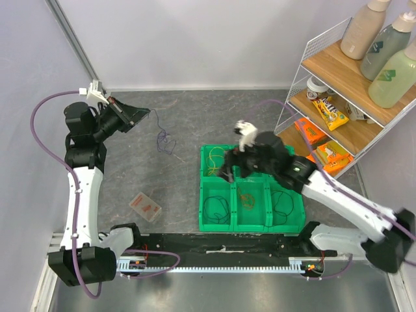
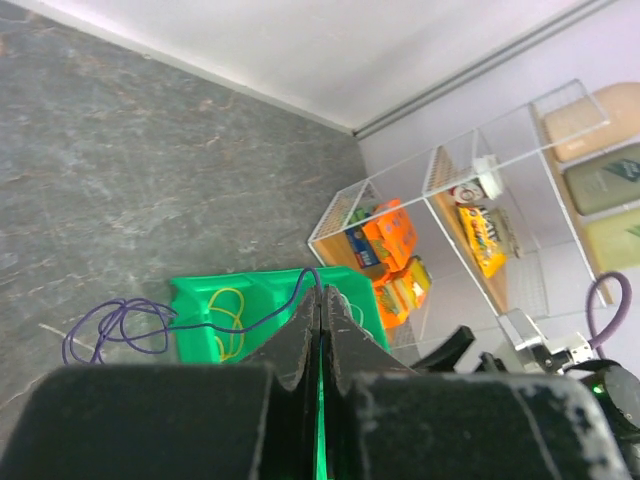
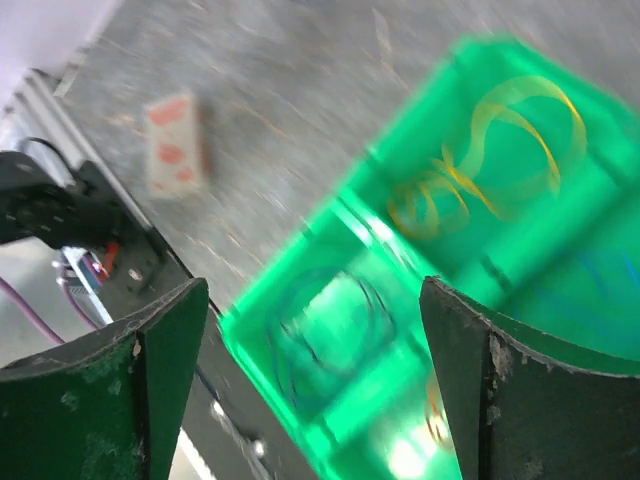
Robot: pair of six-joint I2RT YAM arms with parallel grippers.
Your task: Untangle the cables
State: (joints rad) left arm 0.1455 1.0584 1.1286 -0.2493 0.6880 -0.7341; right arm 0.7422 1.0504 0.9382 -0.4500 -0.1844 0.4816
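A: So, what is your left gripper (image 2: 318,288) doing?

B: I am clamping it fully shut, the two fingers pressing flat together, and I am pinching the purple cable (image 2: 128,322) between the tips. I am holding it up over the worktop (image 1: 175,104), toward its far-left part. The cable is running down from the tips and bunching into small loops just left of the green tray (image 1: 250,228), by its far-left corner. I cannot tell whether those loops are touching the worktop.

A: And the right one?

B: I am spreading my right gripper (image 3: 312,292) wide, fingers well apart, gripping nothing and touching nothing. I am hovering it above the tray, toward its left half.

A: Where are the other cables lying?

B: They are sitting in the tray, which is resting slightly right of the middle of the worktop's near edge. A yellow cable (image 1: 216,161) is curling in the far-left compartment. An orange cable (image 1: 247,197) is lying in the near-middle one, a dark cable (image 1: 216,208) in the near-left one, and another dark loop (image 1: 281,205) in the near-right one. The view from my right wrist is smearing, so I am not making out finer detail.

A: Anything else down there?

B: A small clear box (image 1: 145,206) is lying close to the near edge, left of the tray and apart from it.
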